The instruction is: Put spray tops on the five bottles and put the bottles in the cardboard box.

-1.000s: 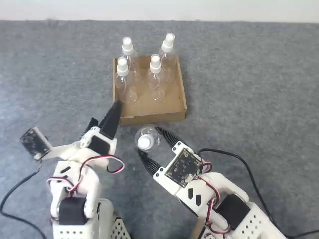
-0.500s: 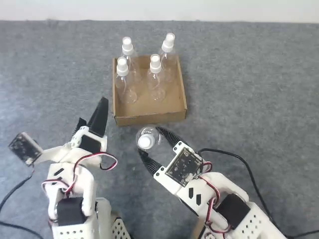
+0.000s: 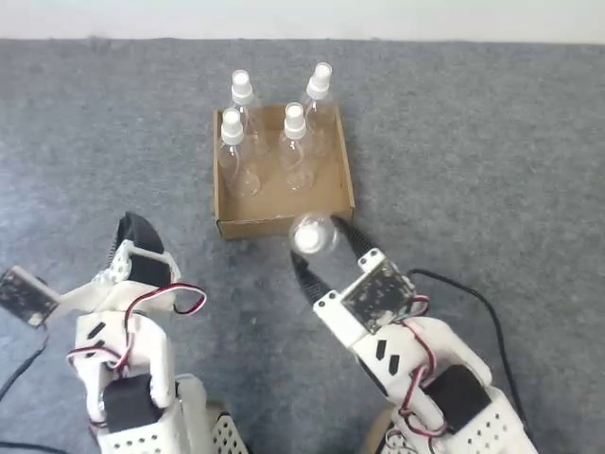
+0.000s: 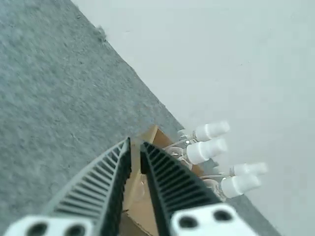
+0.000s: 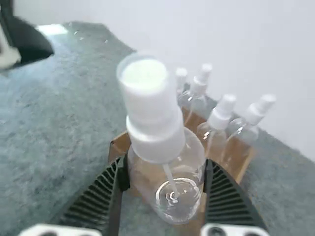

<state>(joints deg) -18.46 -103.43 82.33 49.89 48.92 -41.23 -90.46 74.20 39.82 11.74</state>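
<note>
The right gripper (image 3: pixel 319 242) is clamping the fifth bottle (image 3: pixel 311 235), spray top (image 5: pixel 147 98) on, at the near wall of the cardboard box (image 3: pixel 284 225), around the tabletop's (image 3: pixel 492 142) middle. Four capped bottles (image 3: pixel 239 161) are standing in the box's far half. The left gripper (image 4: pixel 135 143), fingers almost together and holding nothing, is hanging toward the near-left corner.

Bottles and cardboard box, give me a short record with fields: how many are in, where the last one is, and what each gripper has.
In box: four bottles with spray tops, upright in the cardboard box
Fifth bottle: spray top on, upright, at the box's near wall, not yet inside
Right gripper: shut on the fifth bottle's body
Left gripper: fingers together, holding nothing, apart from the box
Left to do: set the fifth bottle in the box
</note>
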